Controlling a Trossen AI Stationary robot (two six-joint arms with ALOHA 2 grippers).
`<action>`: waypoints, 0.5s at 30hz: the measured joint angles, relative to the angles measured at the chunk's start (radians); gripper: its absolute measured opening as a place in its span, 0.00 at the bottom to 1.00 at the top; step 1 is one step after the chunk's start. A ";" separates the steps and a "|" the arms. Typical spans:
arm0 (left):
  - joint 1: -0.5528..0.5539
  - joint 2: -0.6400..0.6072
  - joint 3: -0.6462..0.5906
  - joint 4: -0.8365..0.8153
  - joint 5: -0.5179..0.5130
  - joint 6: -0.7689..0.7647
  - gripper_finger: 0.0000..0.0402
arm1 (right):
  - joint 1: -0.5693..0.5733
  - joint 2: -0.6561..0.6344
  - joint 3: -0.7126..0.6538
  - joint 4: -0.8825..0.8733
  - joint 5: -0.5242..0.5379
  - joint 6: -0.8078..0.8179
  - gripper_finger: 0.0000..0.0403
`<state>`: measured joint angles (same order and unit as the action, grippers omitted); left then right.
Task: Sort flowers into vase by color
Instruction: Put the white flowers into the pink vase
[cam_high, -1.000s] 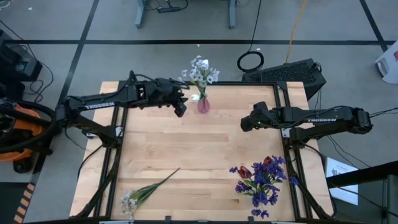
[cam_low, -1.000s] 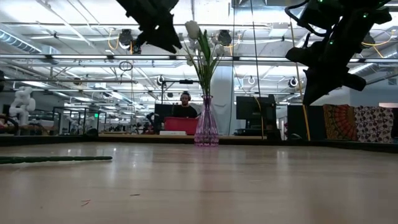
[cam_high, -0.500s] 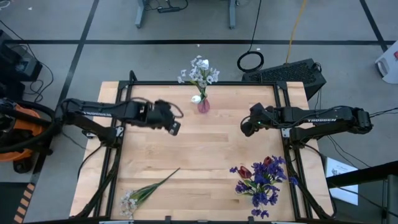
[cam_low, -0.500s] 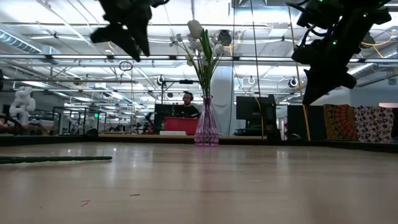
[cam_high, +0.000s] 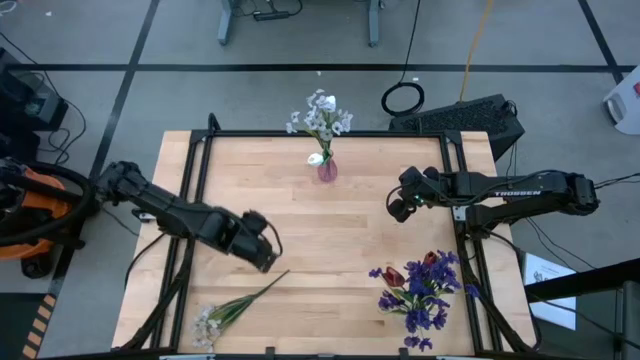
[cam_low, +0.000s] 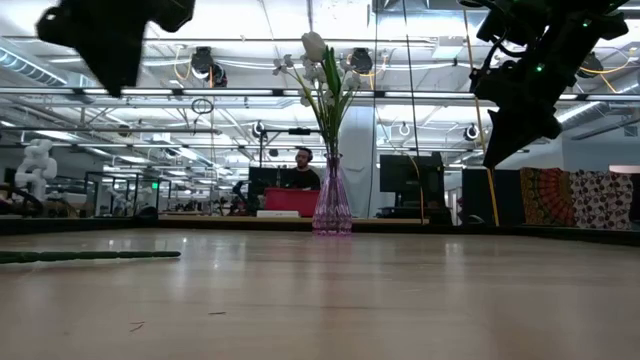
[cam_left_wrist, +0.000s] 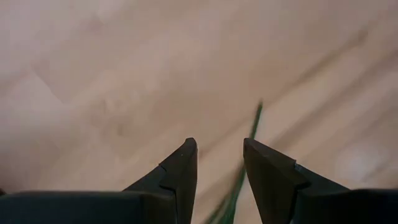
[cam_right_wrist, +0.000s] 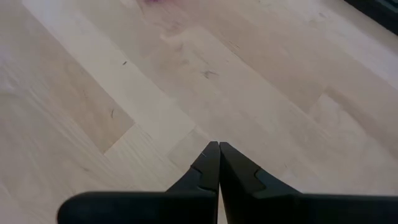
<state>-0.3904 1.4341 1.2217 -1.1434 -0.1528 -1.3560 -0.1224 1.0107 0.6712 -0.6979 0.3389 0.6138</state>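
Our left gripper (cam_high: 265, 257), fingers apart and empty, hovers over the stem tip of the white spray (cam_high: 232, 308) at the table's near-left corner. Next we drop, pinch, and carry it to the vase (cam_high: 326, 167) at the far edge.

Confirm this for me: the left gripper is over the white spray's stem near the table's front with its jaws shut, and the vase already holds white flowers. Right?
Not quite. The left gripper has its jaws open, not shut; the left wrist view shows a clear gap between them, with the white spray's stem beneath. The rest holds: the vase already holds white flowers.
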 joint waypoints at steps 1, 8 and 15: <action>-0.016 0.014 0.000 0.000 0.027 0.000 0.34 | 0.000 0.000 0.000 0.000 0.000 -0.009 0.00; -0.112 0.113 0.000 0.002 0.226 0.086 0.34 | 0.000 0.000 0.000 0.000 0.000 -0.028 0.00; -0.174 0.209 0.000 0.088 0.409 0.105 0.34 | 0.000 0.000 0.000 0.000 0.000 -0.028 0.00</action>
<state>-0.5645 1.6427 1.2217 -1.0557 0.2566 -1.2509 -0.1226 1.0107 0.6712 -0.6984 0.3386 0.5854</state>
